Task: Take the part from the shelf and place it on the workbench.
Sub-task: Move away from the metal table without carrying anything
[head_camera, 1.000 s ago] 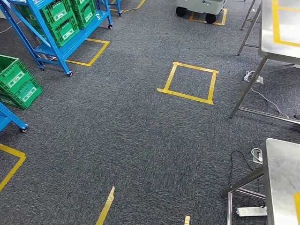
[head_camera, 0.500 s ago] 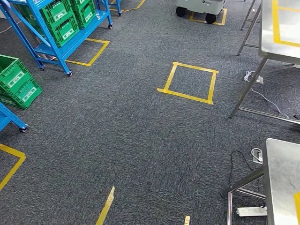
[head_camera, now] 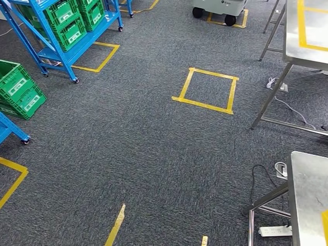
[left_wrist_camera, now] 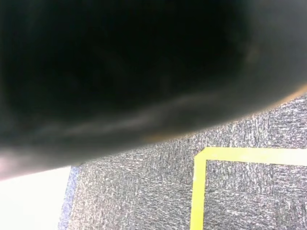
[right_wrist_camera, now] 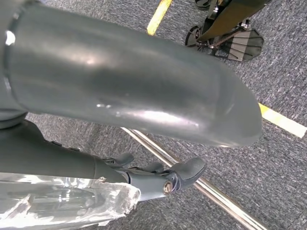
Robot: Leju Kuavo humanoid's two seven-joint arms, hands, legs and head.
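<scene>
Crinkled clear-plastic-wrapped part (right_wrist_camera: 65,203) lies against your right robot hand (right_wrist_camera: 145,179), whose dark fingers (right_wrist_camera: 188,168) stretch along it, though I cannot tell whether they grip.

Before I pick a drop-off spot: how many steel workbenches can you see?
2: the far workbench at upper right, the near workbench at lower right. More may lie outside the frame.

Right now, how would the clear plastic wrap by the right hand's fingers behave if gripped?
The clear plastic wrap looks crinkled and creased, so it is probably floppy and yielding rather than stiff. Its glossy sheen suggests it may slide against the fingers. Whatever is inside is too blurred to judge for weight.
</scene>
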